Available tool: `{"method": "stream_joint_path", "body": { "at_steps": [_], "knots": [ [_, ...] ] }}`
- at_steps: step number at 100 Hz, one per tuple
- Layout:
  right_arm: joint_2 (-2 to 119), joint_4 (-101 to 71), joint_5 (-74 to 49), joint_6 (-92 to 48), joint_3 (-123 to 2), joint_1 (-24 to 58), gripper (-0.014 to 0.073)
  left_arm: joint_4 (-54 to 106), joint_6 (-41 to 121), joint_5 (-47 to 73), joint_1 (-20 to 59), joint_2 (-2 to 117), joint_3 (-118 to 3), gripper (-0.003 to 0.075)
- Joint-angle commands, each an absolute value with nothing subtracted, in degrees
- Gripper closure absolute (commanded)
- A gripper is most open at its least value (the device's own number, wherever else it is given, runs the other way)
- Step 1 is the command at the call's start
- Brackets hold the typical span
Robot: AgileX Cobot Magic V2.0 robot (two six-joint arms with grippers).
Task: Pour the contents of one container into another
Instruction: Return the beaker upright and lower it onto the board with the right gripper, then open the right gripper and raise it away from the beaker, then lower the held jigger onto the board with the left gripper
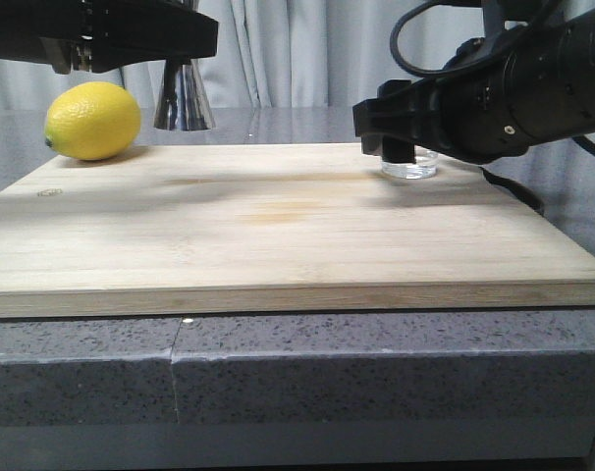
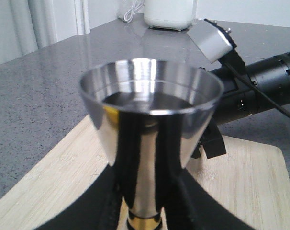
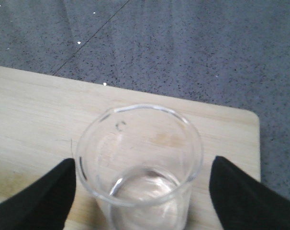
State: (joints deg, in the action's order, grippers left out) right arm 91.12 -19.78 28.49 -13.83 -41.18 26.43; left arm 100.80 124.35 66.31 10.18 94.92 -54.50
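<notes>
The steel jigger (image 1: 185, 96) hangs upright at the far left of the wooden board (image 1: 278, 235); whether its base touches anything is unclear. My left gripper (image 2: 147, 196) is shut on it, black fingers (image 2: 87, 213) pressing just above the gold waist. The upper cup (image 2: 150, 91) has a dark, reflecting inside. The clear glass beaker (image 1: 411, 165) stands upright at the board's far right edge. My right gripper (image 3: 143, 165) is open, one finger (image 3: 44, 196) on each side of the beaker (image 3: 140, 163), a small gap showing on one side. What the beaker holds is unclear.
A yellow lemon (image 1: 93, 120) lies on the board's far left corner, beside the jigger. The board rests on a grey speckled counter (image 1: 376, 363). A white appliance (image 2: 169, 14) stands far back on the counter. The right arm's black body (image 2: 260, 86) stretches over the board's right side.
</notes>
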Motion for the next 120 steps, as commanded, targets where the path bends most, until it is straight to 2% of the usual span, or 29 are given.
{"method": "stream_joint_path", "body": {
  "at_steps": [1,64,99,120],
  "knots": [
    [87.34,-19.42,30.75,-13.87,-42.51,26.53,-0.0006,105.51,123.92,72.71,10.61,92.31,-56.33,0.0566],
    [66.87,-19.42,1.39,-17.64,-42.16,26.18,-0.0009,105.51,123.92,72.71,10.61,92.31,-56.33,0.0566],
    [51.64,-19.55,-2.2,-17.64,-34.52,26.18,-0.0009,105.51,123.92,72.71,10.61,92.31,-56.33,0.0566],
    [47.18,-19.55,-2.29,-17.64,-32.75,26.18,-0.0009,105.51,123.92,72.71,10.61,92.31,-56.33,0.0566]
  ]
}}
